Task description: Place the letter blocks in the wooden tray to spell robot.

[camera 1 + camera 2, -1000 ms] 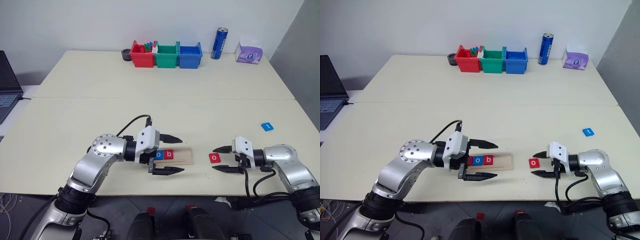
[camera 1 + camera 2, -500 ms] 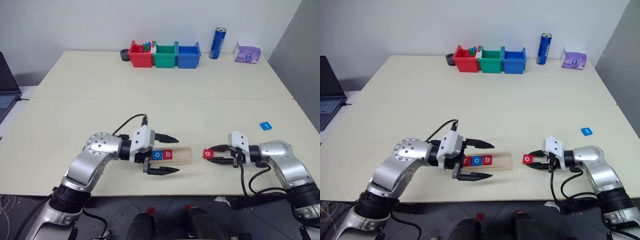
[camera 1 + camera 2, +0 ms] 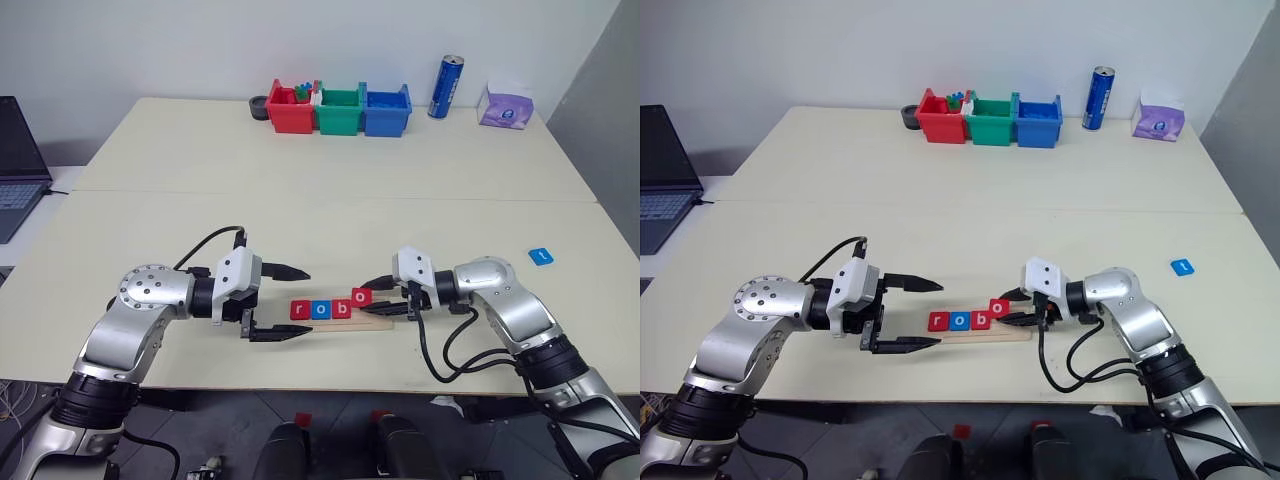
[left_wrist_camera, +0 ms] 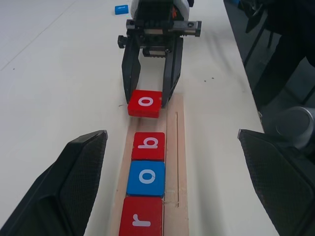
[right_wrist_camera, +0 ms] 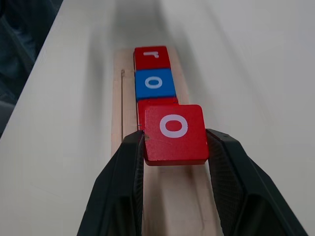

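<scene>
Left wrist view says we're over halfway: glossy flat square tiles r, o, b sit in the long pale-wood grooved tray [image 4: 172, 162]. Right hand [image 4: 150, 96] pinches the red "o" tile [image 4: 145, 103] just above slot four. Blue "t" tile [image 3: 541, 256] waits on the matte tabletop [image 3: 300, 160]. Left hand [image 3: 285, 302] spread wide, empty.

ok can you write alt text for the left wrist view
The right pincer holds a red "o" block just above the wooden tray, next to the red "b" block. A blue "o" block and a red "r" block already sit in the tray, and the left pincer's black fingers frame the view, spread wide.
</scene>
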You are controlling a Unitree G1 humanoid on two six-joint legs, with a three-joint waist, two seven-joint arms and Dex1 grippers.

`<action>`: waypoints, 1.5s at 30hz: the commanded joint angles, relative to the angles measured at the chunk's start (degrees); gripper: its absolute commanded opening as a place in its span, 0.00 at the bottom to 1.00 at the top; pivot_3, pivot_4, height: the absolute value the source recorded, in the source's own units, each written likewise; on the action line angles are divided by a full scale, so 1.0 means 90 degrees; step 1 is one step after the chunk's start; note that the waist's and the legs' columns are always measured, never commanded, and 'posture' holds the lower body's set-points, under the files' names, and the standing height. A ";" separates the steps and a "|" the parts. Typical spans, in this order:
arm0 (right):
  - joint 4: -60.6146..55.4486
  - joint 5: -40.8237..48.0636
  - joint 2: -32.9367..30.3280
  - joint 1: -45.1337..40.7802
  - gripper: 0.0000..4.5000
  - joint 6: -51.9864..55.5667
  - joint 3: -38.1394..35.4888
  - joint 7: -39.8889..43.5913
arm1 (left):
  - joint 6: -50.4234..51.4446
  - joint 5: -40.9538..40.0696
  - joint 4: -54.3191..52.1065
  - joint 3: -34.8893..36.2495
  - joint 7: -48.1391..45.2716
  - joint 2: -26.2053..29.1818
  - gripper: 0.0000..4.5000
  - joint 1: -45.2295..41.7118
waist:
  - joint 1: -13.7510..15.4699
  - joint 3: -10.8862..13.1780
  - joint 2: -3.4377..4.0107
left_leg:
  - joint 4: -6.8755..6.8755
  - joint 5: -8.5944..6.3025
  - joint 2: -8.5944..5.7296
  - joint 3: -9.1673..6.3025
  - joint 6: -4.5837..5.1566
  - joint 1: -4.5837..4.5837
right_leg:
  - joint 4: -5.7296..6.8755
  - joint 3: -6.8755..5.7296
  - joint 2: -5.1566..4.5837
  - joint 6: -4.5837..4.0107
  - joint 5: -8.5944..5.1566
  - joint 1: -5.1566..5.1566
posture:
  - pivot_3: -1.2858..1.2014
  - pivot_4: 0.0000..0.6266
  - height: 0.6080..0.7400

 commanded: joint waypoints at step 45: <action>0.0598 -0.0444 0.0260 -0.0427 0.55 -0.0645 0.0227 0.0458 | -0.0207 0.0080 -0.0196 0.0051 0.0237 -0.0010 1.00 -0.0054 | -0.0019 0.0000 0.0000 | -0.0002 0.0000 0.0002 -0.0002 0.0000 0.0004 | 0.0004 0.0001 0.0008 -0.0001 0.0001 -0.0001 | 0.52 0.24 1.00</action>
